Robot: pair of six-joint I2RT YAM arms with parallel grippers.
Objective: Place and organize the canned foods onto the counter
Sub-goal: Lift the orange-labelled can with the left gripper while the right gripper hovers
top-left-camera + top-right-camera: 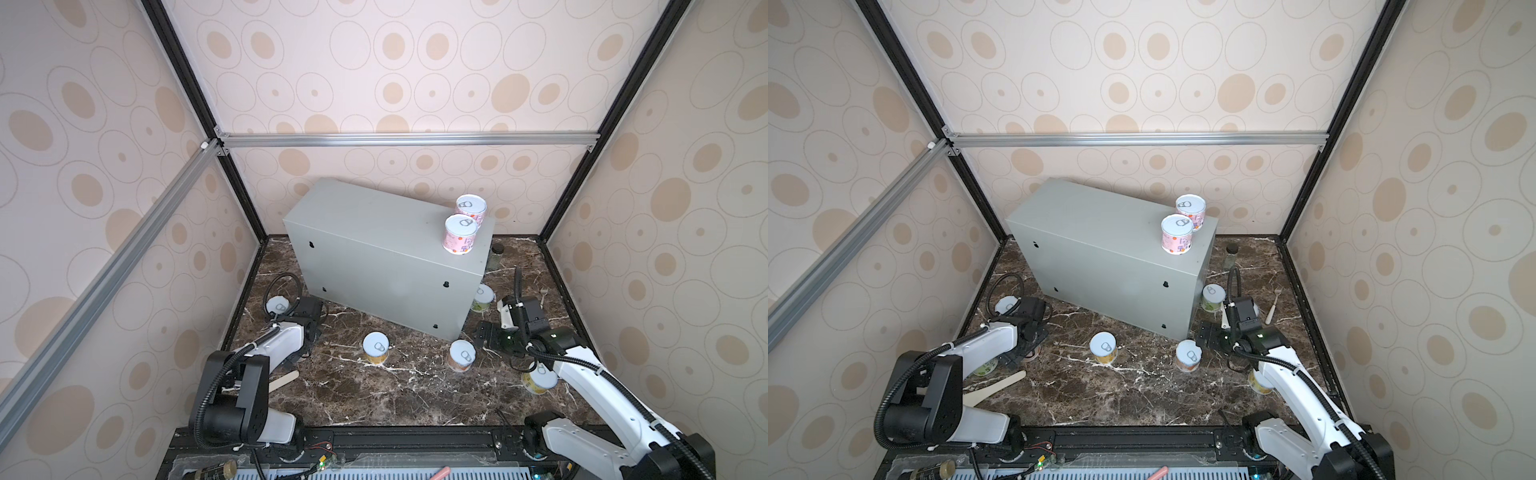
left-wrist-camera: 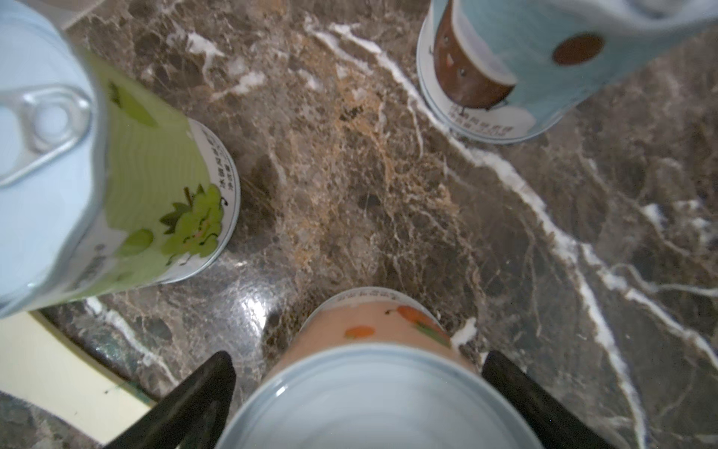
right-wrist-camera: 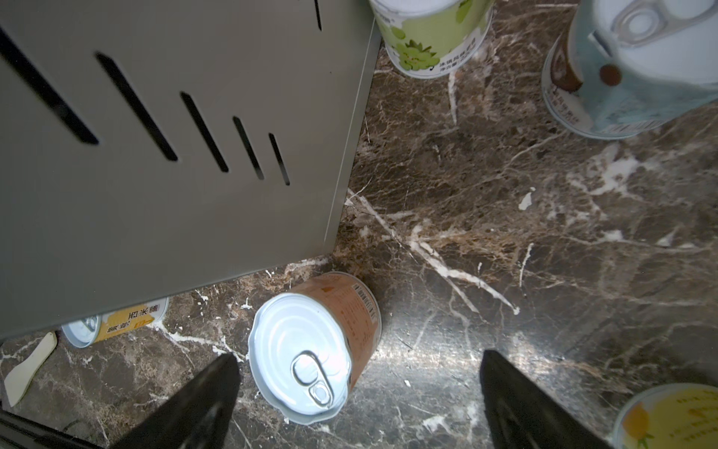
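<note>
The counter [image 1: 386,257] is a grey metal box with two pink cans [image 1: 471,210] [image 1: 460,233] upright on its right end. Loose cans stand on the marble floor: yellow [image 1: 376,348], orange [image 1: 461,355], green [image 1: 483,297], teal [image 1: 277,306]. My left gripper [image 2: 359,373] is open and points down astride a peach-labelled can [image 2: 373,392], with a gap at each finger. A green can [image 2: 116,175] and a teal can [image 2: 524,58] stand close by. My right gripper [image 3: 361,388] is open above the floor, and the orange can [image 3: 311,350] lies between its fingers, nearer one finger [image 3: 209,396].
A dark-lidded glass jar [image 1: 496,255] and a fork [image 1: 542,297] lie to the right of the counter. A wooden spatula [image 1: 282,381] sits by the left arm. Another yellow can [image 1: 540,380] is half hidden under the right arm. Patterned walls enclose the floor.
</note>
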